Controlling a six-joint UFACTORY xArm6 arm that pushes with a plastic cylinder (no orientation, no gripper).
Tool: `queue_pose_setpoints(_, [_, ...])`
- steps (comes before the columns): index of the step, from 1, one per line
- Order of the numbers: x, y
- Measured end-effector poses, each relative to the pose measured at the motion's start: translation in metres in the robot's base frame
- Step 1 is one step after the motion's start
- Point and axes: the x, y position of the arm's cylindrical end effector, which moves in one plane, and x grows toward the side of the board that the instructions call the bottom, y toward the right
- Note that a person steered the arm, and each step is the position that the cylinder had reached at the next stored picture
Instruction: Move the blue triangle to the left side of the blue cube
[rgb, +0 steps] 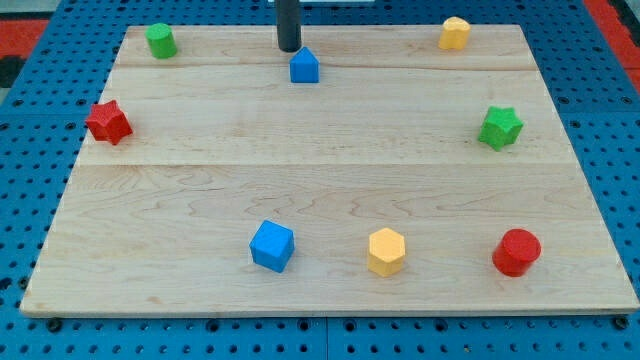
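1. My tip (289, 48) sits just above-left of the blue triangle (304, 66), near the desk's (330, 150) top edge.
2. No jaws here, only a rod.
3. Approach step, I judge; next push it down-left, left of the blue cube (271, 246).

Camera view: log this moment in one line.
my tip: just above blue triangle | blue cube: view's bottom | triangle not yet left of cube

Rod: plain dark cylinder, matte black or perhaps charcoal, smooth-sided, unmarked; my tip (289, 49) ends blunt toward 6 o'clock.
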Motion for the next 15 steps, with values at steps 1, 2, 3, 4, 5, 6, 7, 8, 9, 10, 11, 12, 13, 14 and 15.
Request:
queue_pose_setpoints(1, [0.039, 0.044])
queue_pose_setpoints(2, [0.072, -0.003])
queue_pose_setpoints(3, [0.043, -0.013])
queue_pose_setpoints(4, [0.055, -0.054])
queue_pose_setpoints(5, [0.1, -0.106])
queue_pose_setpoints(6, [0.177, -0.097])
queue_pose_setpoints(7, [0.206, -0.084])
queue_pose_setpoints(8, [0.223, -0.083])
queue_pose_setpoints(9, [0.203, -0.054])
queue_pose_setpoints(10, [0.234, -0.035])
queue_pose_setpoints(11, [0.26, -0.067])
queue_pose_setpoints(12, [0.252, -0.079])
queue_pose_setpoints(13, [0.241, -0.08])
queue_pose_setpoints(14, [0.243, -0.103])
queue_pose_setpoints(15, [0.27, -0.108])
